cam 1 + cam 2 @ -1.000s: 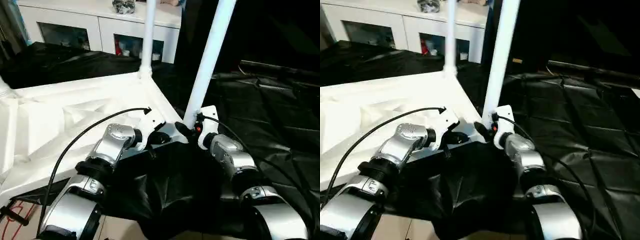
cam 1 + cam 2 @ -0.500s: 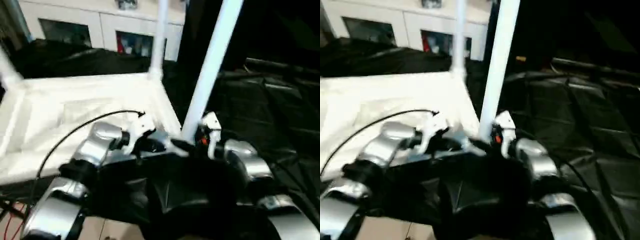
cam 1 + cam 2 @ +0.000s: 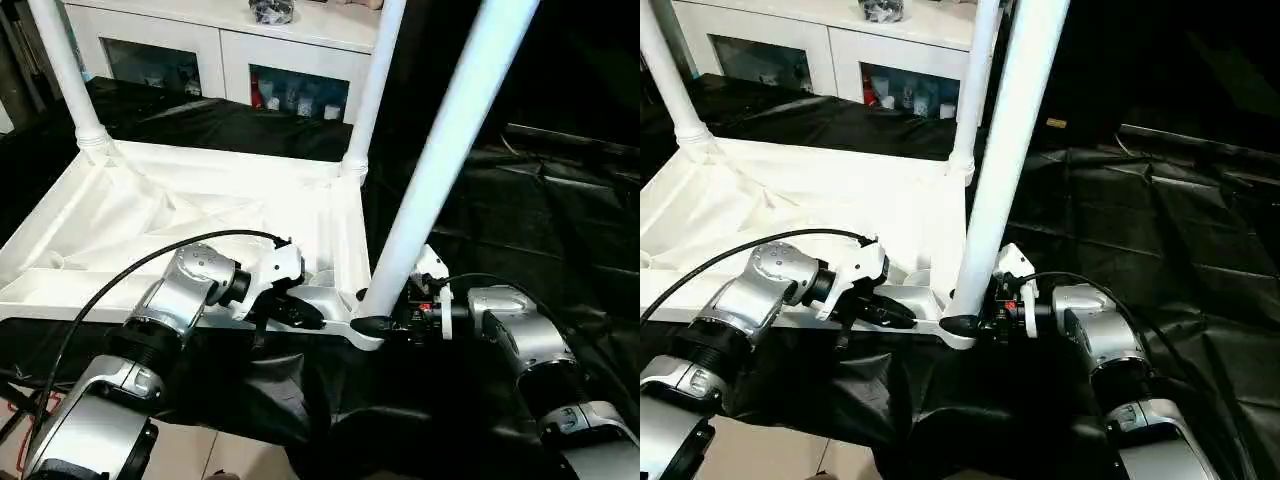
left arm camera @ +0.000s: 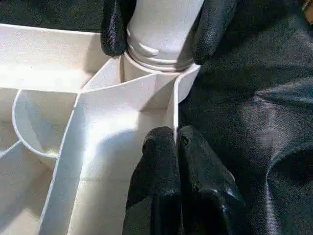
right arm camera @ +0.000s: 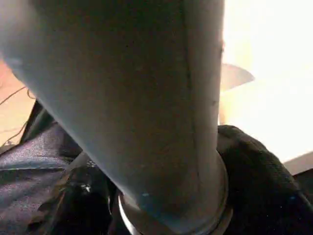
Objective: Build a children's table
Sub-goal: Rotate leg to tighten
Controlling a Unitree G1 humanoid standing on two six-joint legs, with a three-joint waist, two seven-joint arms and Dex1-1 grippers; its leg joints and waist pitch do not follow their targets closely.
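Smooth glossy white plastic tabletop (image 3: 200, 215) and legs (image 3: 440, 170) over wrinkled shiny black cloth (image 3: 540, 230).

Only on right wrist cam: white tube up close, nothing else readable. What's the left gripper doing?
Observer: The left gripper is shut on the tabletop edge wall, beside that tube's corner socket.
Operator: How many legs are in?
Observer: I see three upright in sockets: the near leg, which is your tube, the far-right leg and the far-left leg.
Operator: Tabletop orientation?
Observer: Underside up, ribs showing, on the black-draped table.
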